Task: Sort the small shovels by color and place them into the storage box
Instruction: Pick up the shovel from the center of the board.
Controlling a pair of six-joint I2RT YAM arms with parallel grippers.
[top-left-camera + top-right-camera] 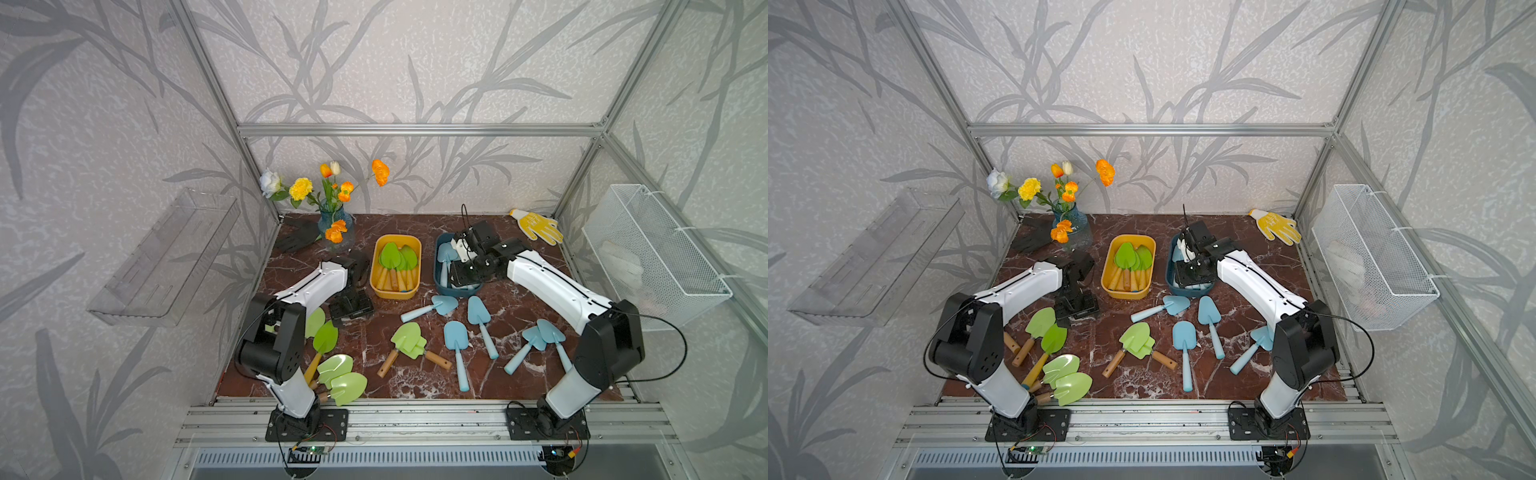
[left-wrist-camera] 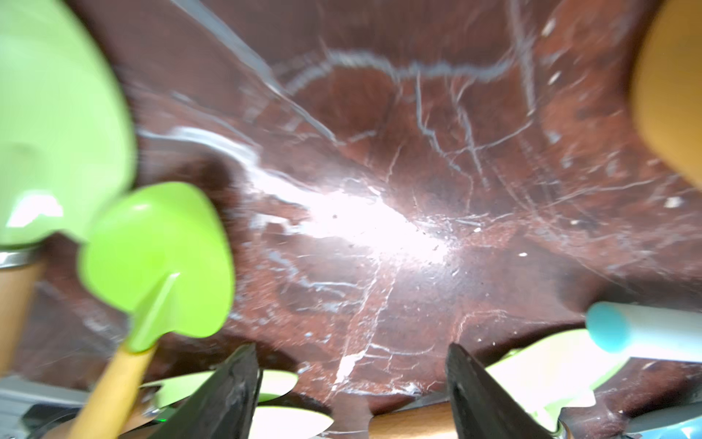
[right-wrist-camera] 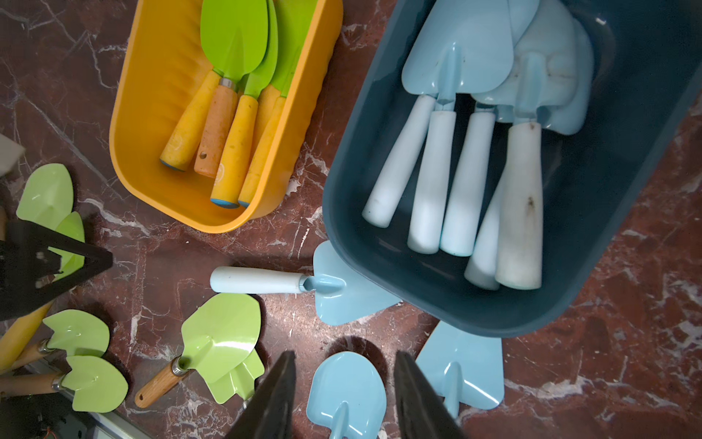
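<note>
- Half the blue box (image 1: 437,274) sits hidden under the right arm (image 1: 552,286) in both top views. The right wrist view shows at least five blue shovels (image 3: 433,178) inside, handles overlapping, so that count's fuzzy.
- Yellow box (image 1: 395,294): five green shovels (image 3: 235,148) going by handles, blades stacked.
- Loose blue shovels (image 1: 457,349) on the table (image 1: 365,345): five, three near the blue box, two farther off by the right arm.
- Loose green shovels (image 1: 334,368): five bunched beside the left arm (image 1: 311,286), partly covered by it, plus two mid-table, one lying over the other.
- Left gripper (image 2: 351,353): jaws wide, empty, low over bare table. Its wrist view is blurry.
- Right gripper (image 3: 343,357): narrower gap, nothing held, up in the air at the blue box's near end.
</note>
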